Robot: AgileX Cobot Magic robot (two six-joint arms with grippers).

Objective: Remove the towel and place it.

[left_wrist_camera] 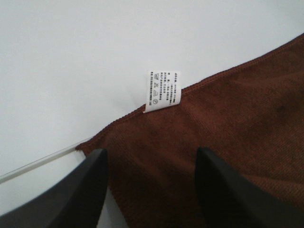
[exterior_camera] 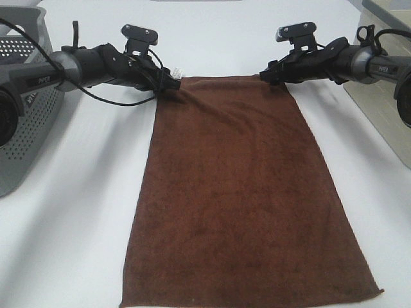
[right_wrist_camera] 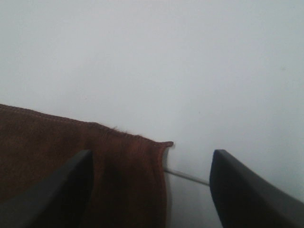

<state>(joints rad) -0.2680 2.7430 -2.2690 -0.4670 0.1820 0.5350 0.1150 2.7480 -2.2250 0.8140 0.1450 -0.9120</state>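
Towel (exterior_camera: 247, 192) lies flat on the white tabletop (exterior_camera: 77, 244), beside the grey perforated basket (exterior_camera: 29, 96). Left claw (left_wrist_camera: 149, 183) is spread over the corner by the white tag (left_wrist_camera: 163, 90); right claw (right_wrist_camera: 149, 187) is spread over the opposite far corner. Soft, light and limp, probably; it'll sag, so pinch both hemmed corners.

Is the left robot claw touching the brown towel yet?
Cannot tell. In the left wrist view the left gripper is open, its fingers straddling the towel corner, but no contact or gap shows plainly.
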